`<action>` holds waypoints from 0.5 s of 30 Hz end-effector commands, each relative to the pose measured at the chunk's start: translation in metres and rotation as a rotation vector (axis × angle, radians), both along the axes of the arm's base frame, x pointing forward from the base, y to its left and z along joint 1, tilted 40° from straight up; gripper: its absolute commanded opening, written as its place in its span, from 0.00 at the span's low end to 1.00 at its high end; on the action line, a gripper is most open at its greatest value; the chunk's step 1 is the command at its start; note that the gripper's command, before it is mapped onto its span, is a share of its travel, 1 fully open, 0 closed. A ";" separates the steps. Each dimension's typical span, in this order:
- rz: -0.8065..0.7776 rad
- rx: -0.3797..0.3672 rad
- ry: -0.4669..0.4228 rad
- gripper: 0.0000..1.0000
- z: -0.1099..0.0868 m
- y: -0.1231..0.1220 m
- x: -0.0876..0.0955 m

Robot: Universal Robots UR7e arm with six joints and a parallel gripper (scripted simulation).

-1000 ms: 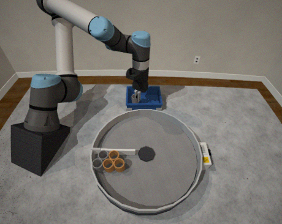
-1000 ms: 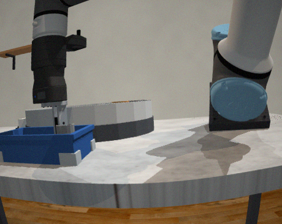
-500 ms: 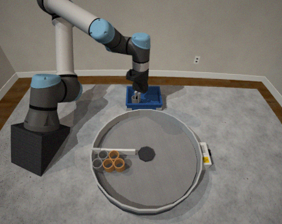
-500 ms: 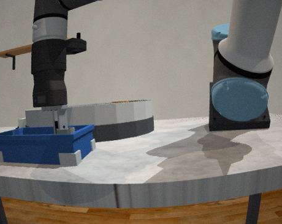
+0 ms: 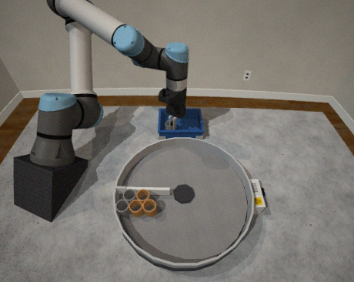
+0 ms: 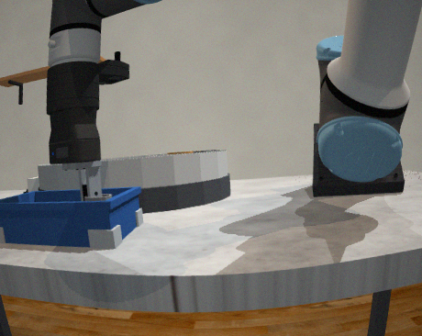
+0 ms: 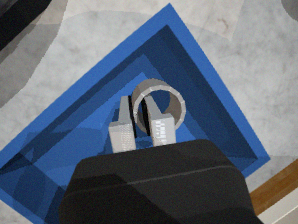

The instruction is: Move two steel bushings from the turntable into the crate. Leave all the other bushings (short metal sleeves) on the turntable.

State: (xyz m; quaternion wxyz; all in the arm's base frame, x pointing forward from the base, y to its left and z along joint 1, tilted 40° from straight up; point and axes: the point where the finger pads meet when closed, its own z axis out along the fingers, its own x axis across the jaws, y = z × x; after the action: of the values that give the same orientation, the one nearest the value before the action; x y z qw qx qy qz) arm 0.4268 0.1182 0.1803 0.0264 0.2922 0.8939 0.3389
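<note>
Gripper (image 5: 173, 118) (image 6: 90, 193) (image 7: 137, 107) nearly closed on steel bushing (image 5: 168, 125) (image 6: 105, 197) (image 7: 181, 106) wall, inside twelve-o'clock crate (image 5: 182, 132) (image 6: 42, 222) (image 7: 214, 80) — release pending, one more due from turntable (image 5: 205, 227) (image 6: 158, 172), nine o'clock.

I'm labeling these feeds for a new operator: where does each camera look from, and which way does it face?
Top: high over the table, looking down at the turntable with the crate beyond; almost the whole arm shows.
Exterior: low at the table's crate side, facing across it; the arm's base and wrist section show.
Wrist: on the arm above the gripper, facing down into the crate; gripper body and fingers show.
All three share crate and gripper.
</note>
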 end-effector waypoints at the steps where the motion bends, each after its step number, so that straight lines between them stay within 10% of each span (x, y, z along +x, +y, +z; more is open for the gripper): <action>1: 0.000 0.000 -0.001 0.00 -0.001 0.001 0.001; 10: 0.000 0.000 -0.001 0.00 -0.001 0.001 0.001; 11: 0.000 0.000 -0.001 0.47 -0.001 0.001 0.001; 15: 0.000 0.000 -0.001 0.47 -0.001 0.001 0.001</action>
State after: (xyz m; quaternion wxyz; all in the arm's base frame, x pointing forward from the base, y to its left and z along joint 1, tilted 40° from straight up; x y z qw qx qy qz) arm 0.4272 0.1191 0.1791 0.0265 0.2923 0.8939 0.3388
